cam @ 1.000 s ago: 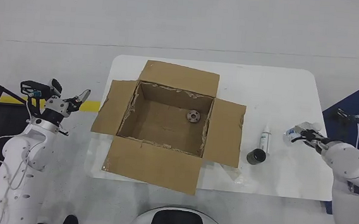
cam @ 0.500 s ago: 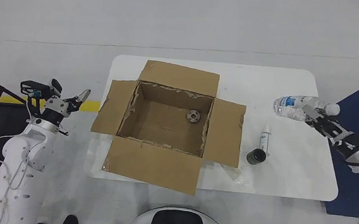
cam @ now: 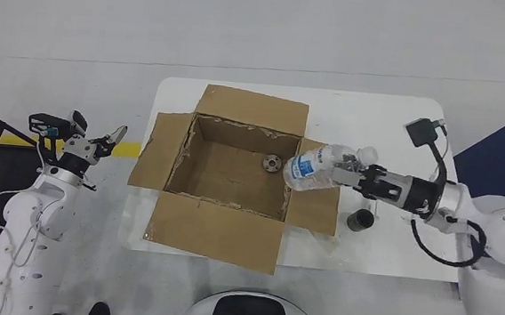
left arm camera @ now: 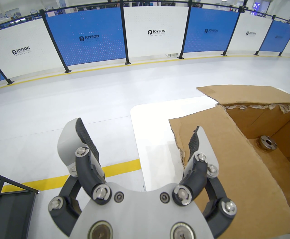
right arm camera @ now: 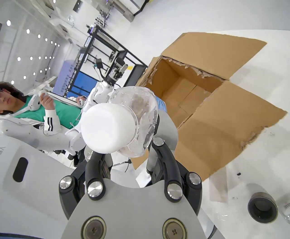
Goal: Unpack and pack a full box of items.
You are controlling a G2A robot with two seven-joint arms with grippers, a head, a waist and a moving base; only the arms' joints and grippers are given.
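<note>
— What are the right gripper's (cam: 355,173) fingers (right arm camera: 166,130) doing?

— They are clamped on the neck end of a clear plastic water bottle (cam: 319,165) with a white cap and a blue label. It lies level in the grip, with the cap (right arm camera: 106,126) toward the wrist and the base toward the open brown cardboard box (cam: 215,230).

— Where is the bottle against the box?

— It is held in the air above the box's right flap, which is folded out flat. The base reaches about to the rim of the opening.

— What's inside the box?

— A small round grey metal flange (cam: 272,164) lies on the box floor close to the right wall, near the bottle's base as seen from above.

— And around the arm?

— A short dark cylinder (cam: 361,220) stands on the white desk (cam: 398,124) just beside the right flap, on the near side of the arm. A strip of clear tape (right arm camera: 218,183) lies between it and the flap.

— And the left gripper (cam: 101,128)?

— Its fingers (left arm camera: 87,140) are spread apart on nothing. It hangs over the floor beyond the desk's left edge, near the left flap.
</note>
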